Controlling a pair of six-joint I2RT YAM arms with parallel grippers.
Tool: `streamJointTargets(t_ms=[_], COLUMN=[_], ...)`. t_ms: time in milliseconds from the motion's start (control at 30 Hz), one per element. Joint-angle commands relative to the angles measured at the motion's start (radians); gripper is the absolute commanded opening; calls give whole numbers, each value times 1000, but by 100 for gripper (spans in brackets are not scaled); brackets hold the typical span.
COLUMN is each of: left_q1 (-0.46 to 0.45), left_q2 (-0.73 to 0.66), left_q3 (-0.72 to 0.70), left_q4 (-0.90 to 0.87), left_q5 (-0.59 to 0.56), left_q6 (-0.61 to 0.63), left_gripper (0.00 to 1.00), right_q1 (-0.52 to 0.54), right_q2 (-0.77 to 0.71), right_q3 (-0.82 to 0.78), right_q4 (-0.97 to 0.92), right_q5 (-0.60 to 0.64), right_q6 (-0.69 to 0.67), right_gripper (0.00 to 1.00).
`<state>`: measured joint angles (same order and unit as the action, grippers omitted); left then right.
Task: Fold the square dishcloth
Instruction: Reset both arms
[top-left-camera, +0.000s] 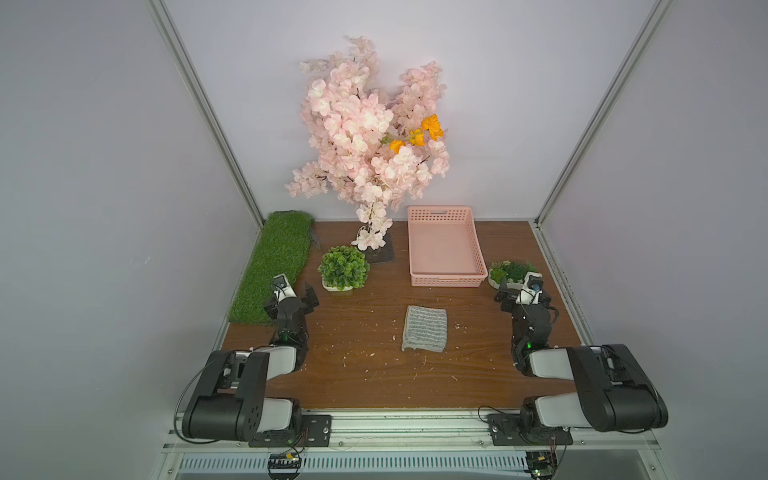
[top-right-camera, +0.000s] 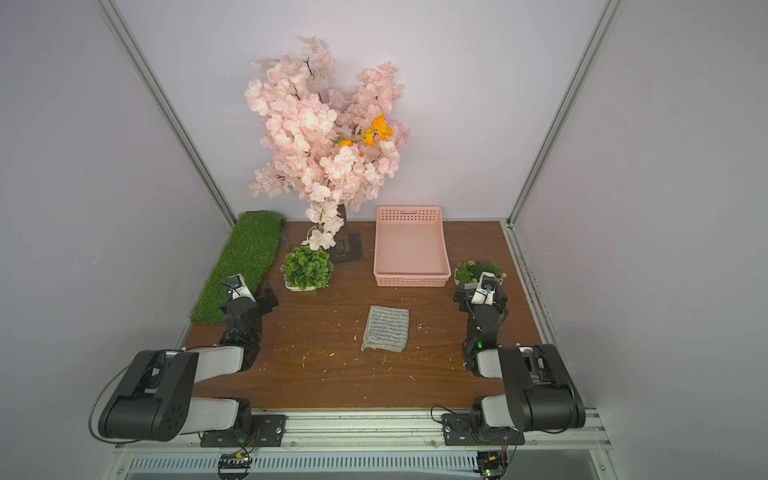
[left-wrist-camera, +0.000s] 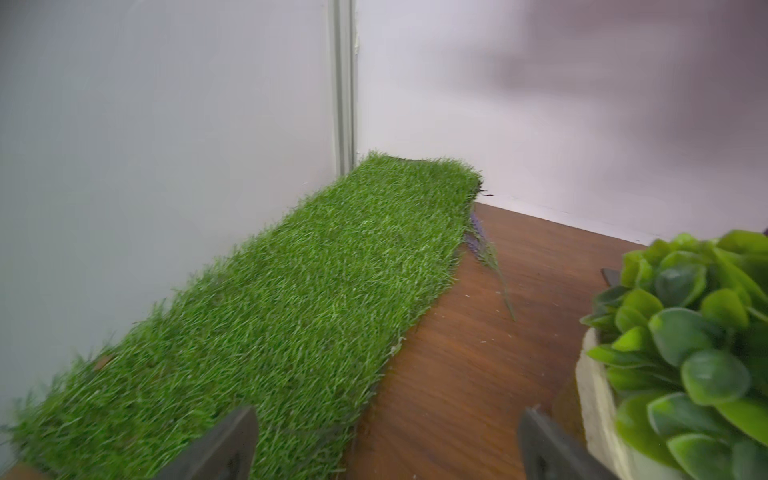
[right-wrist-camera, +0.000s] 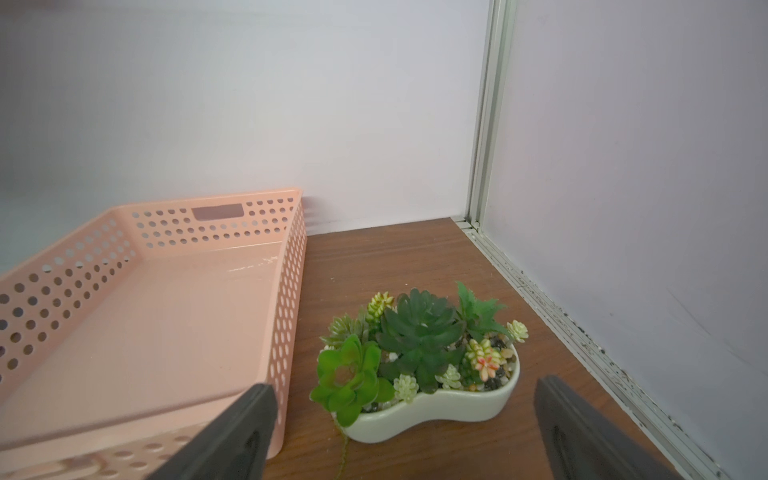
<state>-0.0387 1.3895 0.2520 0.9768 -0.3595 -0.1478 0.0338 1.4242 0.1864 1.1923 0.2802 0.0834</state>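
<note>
The square dishcloth (top-left-camera: 424, 328) (top-right-camera: 385, 328), grey with thin whitish stripes, lies on the wooden table (top-left-camera: 357, 386) in both top views. It forms a small upright rectangle with layered edges showing at its near left corner. My left gripper (top-left-camera: 293, 293) (left-wrist-camera: 388, 419) is open and empty, well to the cloth's left, over the edge of the grass mat. My right gripper (top-left-camera: 524, 291) (right-wrist-camera: 405, 388) is open and empty, well to the cloth's right, facing the succulent dish. Neither wrist view shows the cloth.
An empty pink basket (top-left-camera: 449, 280) (right-wrist-camera: 286, 332) stands behind the cloth. The grass mat (top-left-camera: 274, 266) (left-wrist-camera: 311, 291) runs along the left wall. A round leafy plant (top-left-camera: 343, 268) (left-wrist-camera: 685, 353), a blossom tree (top-left-camera: 370, 137) and the succulent dish (top-left-camera: 509, 270) (right-wrist-camera: 419, 349) stand further back. Crumbs dot the table.
</note>
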Motion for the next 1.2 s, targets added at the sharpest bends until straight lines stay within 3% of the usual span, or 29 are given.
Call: streamJointTargets(t_ms=[0,133,233,367,467,1167], left_q1=[17,17,17,17,30,30], left_q2=[49,110,133,140,142,138], left_q3=[10,-13,-24,-30,-28,-33], left_q4=[121,207,249,267,266,267], left_q5=[107,198,258,288,310,264], left_q6=[62,98,123,135,127,113], left_gripper=[99,99,99,99,99,99], right_q1=[-5,-5,-5,-5,-5,-5], right_q2=[35,49,118,91,111,110], right_q3=[5,-7,-48,-10,-1,-4], right_q4=[97,107,270,158,176,181], right_q5=[-61,-94,-96,-107,-127,-130], right_q6=[-19,-28,-30,-36,-43,-43], right_gripper=[99,99,99,99,99,99])
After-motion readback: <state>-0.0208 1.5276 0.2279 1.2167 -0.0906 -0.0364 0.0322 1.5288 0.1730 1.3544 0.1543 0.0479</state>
